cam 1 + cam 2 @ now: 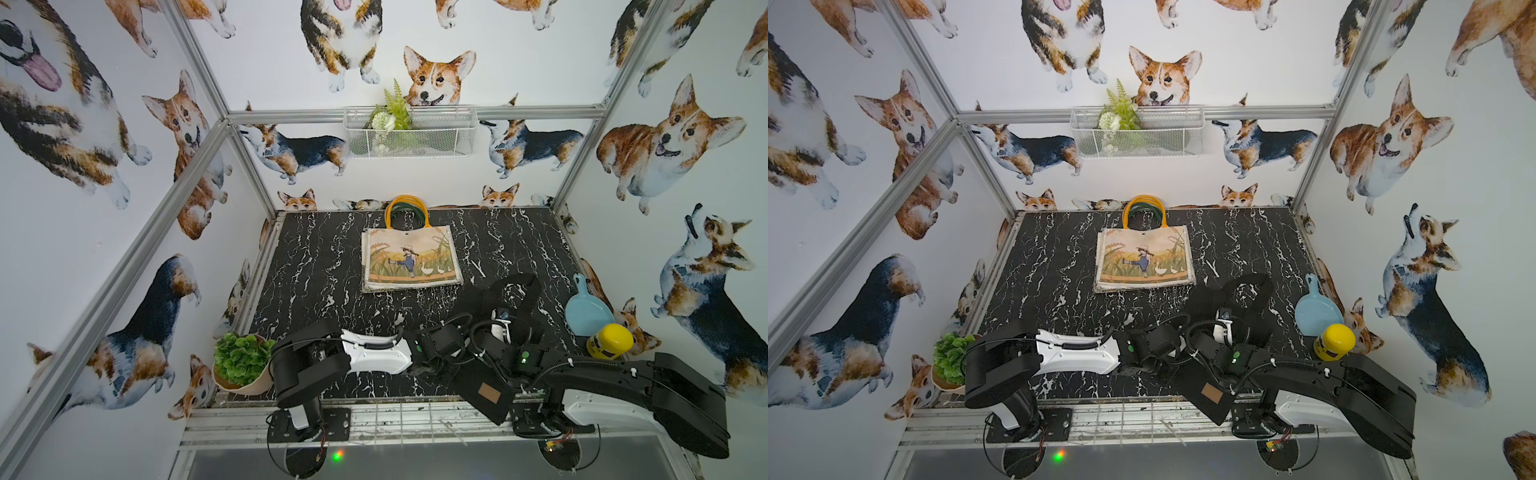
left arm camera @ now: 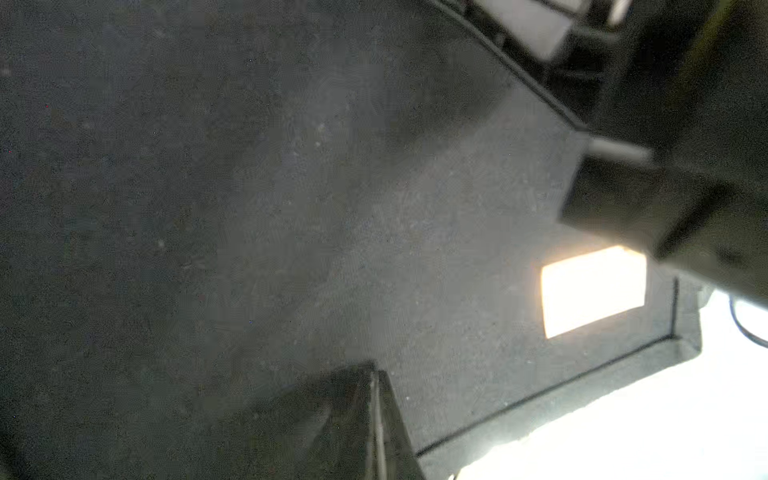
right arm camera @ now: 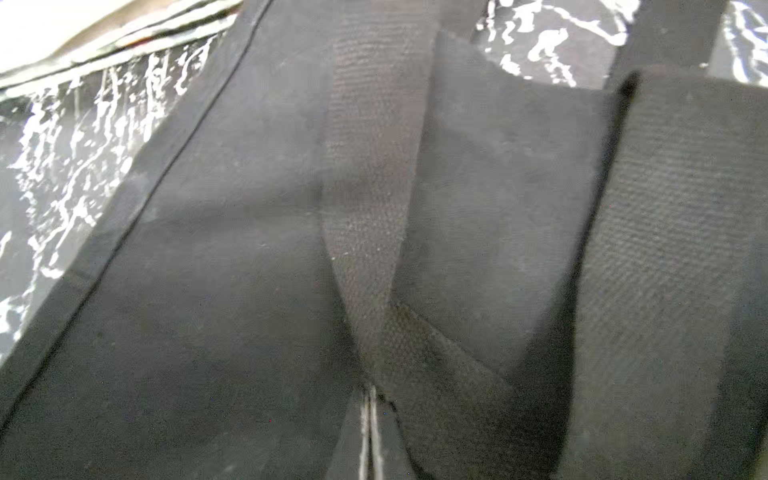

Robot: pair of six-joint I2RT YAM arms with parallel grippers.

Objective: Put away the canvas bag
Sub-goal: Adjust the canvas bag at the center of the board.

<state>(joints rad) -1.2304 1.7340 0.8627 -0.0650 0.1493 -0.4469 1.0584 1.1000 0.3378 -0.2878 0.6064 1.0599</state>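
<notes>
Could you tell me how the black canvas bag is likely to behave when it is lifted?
The black canvas bag probably sags and folds: its cloth lies rumpled, one corner overhanging the table edge. Its straps look limp and twisted, so they may dangle. The coarse weave suggests little slipping.

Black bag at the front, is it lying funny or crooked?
Yes. The black bag sits crooked near the front, and its corner with the tan patch pokes out past the table's front edge. Its straps sprawl loose behind it.
</notes>
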